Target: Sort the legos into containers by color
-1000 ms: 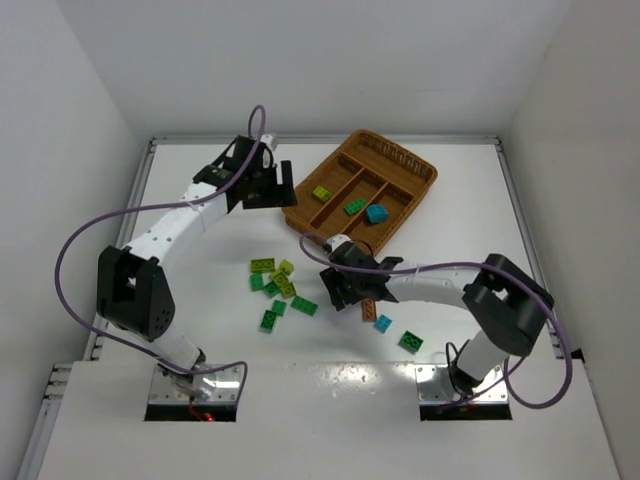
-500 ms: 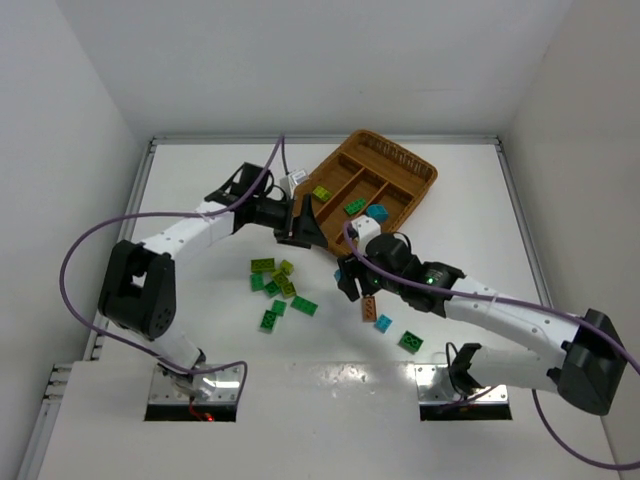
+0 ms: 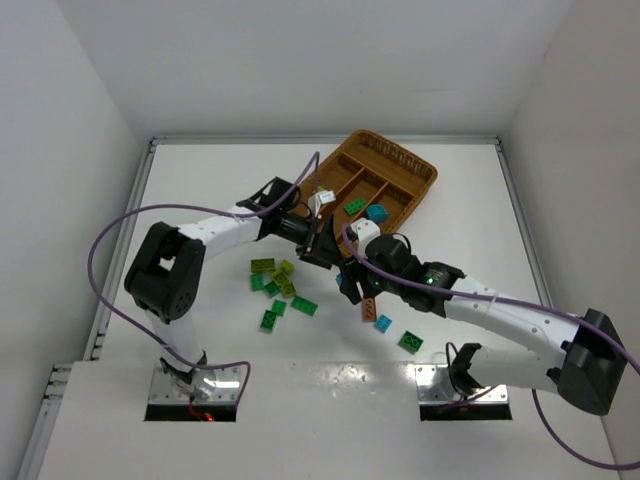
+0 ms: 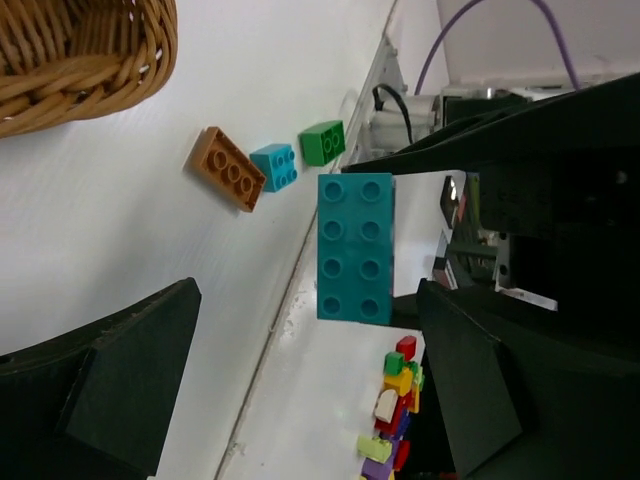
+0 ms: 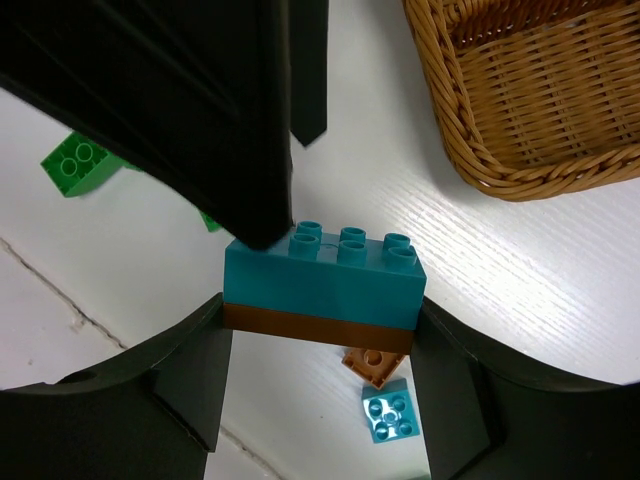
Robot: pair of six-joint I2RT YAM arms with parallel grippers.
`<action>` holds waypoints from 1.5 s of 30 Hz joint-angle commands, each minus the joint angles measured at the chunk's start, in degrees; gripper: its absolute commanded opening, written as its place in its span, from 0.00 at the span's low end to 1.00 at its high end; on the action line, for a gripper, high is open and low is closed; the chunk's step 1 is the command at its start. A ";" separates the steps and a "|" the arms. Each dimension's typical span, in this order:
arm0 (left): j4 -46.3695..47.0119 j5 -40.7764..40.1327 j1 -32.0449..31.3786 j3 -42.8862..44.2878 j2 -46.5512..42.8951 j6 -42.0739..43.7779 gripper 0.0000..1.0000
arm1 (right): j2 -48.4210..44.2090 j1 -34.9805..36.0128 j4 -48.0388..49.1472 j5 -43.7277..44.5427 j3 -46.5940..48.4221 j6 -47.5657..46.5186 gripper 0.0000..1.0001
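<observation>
Lego stack (image 5: 320,280) clamped in R claw (image 5: 320,335).

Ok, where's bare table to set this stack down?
Bare table right of the tray, and far left beyond the left arm. Crowded: the loose pile, the three bricks beside the right arm, and the tray's near corner.

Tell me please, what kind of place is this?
Probably a robot lab test cell: white walls box in a white table, two arms are bolted at its edge, and toy bricks lie near a wicker tray.
</observation>
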 commanded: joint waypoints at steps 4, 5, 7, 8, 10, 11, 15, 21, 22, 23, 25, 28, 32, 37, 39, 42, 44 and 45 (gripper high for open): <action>2.51 2.98 -3.68 1.29 1.91 0.55 0.90 | -0.57 0.39 1.11 0.05 2.43 -0.62 0.51; 2.52 3.94 -4.20 1.29 2.52 0.03 0.89 | -0.57 0.39 1.11 0.05 2.43 -0.62 0.51; 3.22 4.47 -4.20 1.29 2.52 -0.50 0.86 | -0.57 0.39 1.11 0.05 2.43 -0.62 0.51; 3.22 4.48 -4.20 1.29 3.13 -0.50 0.84 | -0.57 0.39 1.63 0.05 2.43 -0.62 0.51; 3.74 5.09 -4.20 1.29 3.14 -0.50 0.79 | -0.04 0.39 1.64 0.05 2.43 -0.62 0.51; 3.75 5.62 -4.73 1.29 3.14 -0.50 0.79 | -0.04 0.39 1.64 0.05 2.43 -0.62 0.51; 3.75 6.24 -5.35 1.81 3.14 -0.50 0.75 | -0.04 0.39 2.16 0.05 2.43 -0.62 0.51; 3.75 6.76 -5.35 1.81 3.67 -0.50 0.43 | 0.49 0.39 2.69 0.05 2.43 -0.62 0.51; 3.75 6.76 -5.35 2.42 3.67 -0.50 0.38 | 0.49 0.39 2.69 0.05 2.43 -0.62 0.51; 3.75 6.76 -5.35 2.43 3.67 -0.50 0.32 | 0.49 0.39 2.69 0.05 2.43 -0.62 0.51; 3.75 6.76 -5.35 2.43 3.67 -1.03 0.27 | 0.49 0.39 2.69 0.66 2.43 -0.62 0.51; 3.75 6.15 -3.86 2.43 3.67 -1.55 0.08 | 0.49 0.39 2.17 1.71 1.90 -0.09 0.51; 3.75 4.40 -0.96 2.95 2.96 -2.08 0.00 | -0.65 -0.13 2.16 2.34 1.38 -0.09 0.51; 3.75 1.68 0.46 4.80 1.73 -3.75 0.00 | 0.14 -0.14 3.30 4.61 1.37 -0.09 0.51; 5.06 0.96 1.16 4.80 1.12 -4.88 0.00 | 1.62 -0.14 3.92 5.76 1.98 0.43 0.51; 6.30 -0.53 2.38 5.85 1.12 -6.73 0.00 | 2.15 -0.14 4.62 7.34 2.51 0.97 0.51; 6.82 -1.84 3.09 5.86 1.12 -7.27 0.00 | 2.16 -0.14 4.62 8.22 2.51 1.49 0.51; 6.82 -1.85 3.79 5.86 1.12 -7.27 0.00 | 2.16 -0.14 5.15 8.22 2.51 1.49 0.51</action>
